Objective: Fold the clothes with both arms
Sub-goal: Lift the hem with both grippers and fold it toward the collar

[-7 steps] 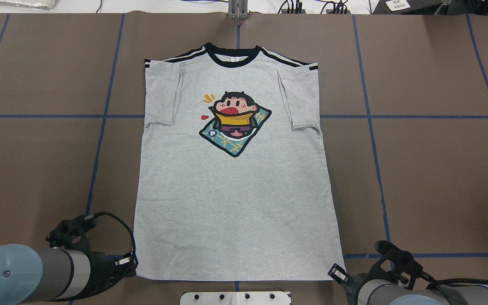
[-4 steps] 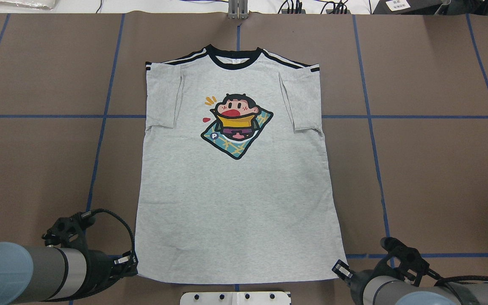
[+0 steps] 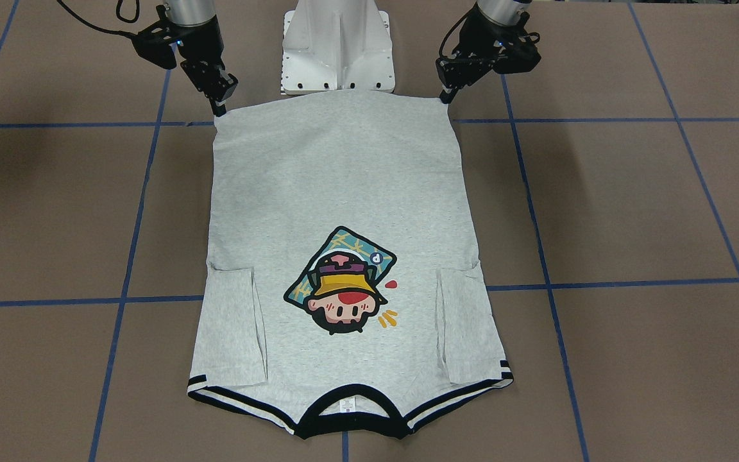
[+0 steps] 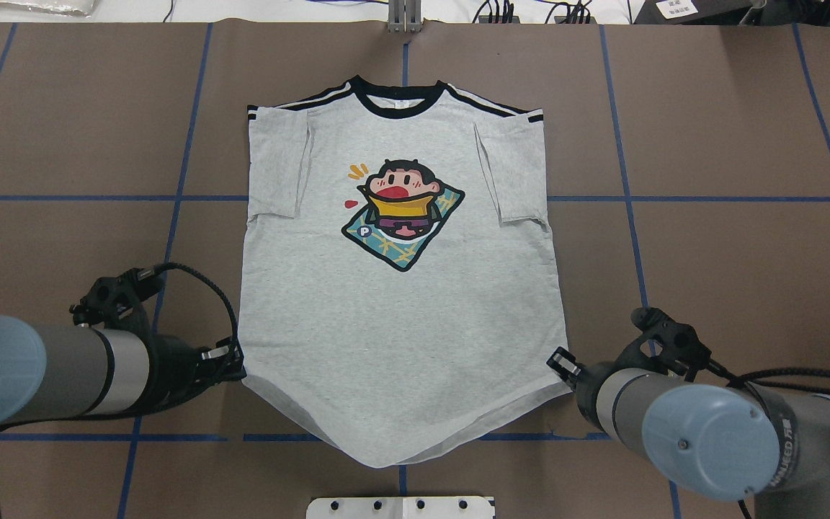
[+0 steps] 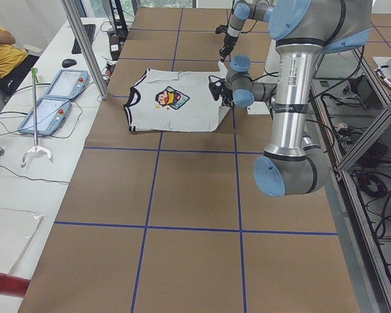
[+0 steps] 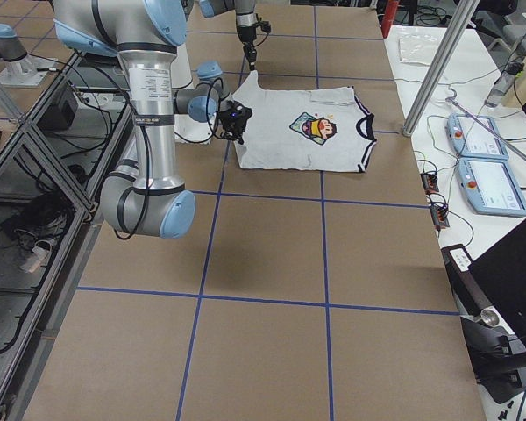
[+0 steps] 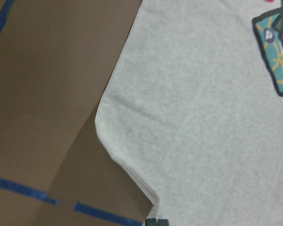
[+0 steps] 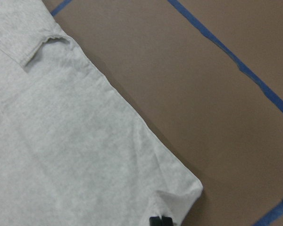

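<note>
The grey T-shirt (image 4: 400,324) lies face up, sleeves folded in, black collar (image 4: 397,92) at the far side, cartoon print (image 4: 400,213) in the middle. My left gripper (image 4: 233,360) is shut on the shirt's left hem corner and holds it off the table. My right gripper (image 4: 558,364) is shut on the right hem corner, also raised. The hem between them sags to a point (image 4: 386,458). In the front-facing view the left gripper (image 3: 446,96) and the right gripper (image 3: 220,109) stand at the hem corners. Each wrist view shows grey cloth at the fingertips (image 7: 156,222) (image 8: 159,220).
The white pedestal base (image 4: 400,507) stands just behind the hem. Blue tape lines (image 4: 624,198) cross the brown table. A metal post (image 4: 404,18) stands at the far edge. Teach pendants (image 5: 52,98) and a seated person (image 5: 3,49) are beyond the far edge.
Both grippers have risen and moved away from the robot toward the collar, carrying the hem corners. The hem's middle now hangs down in a curve.
</note>
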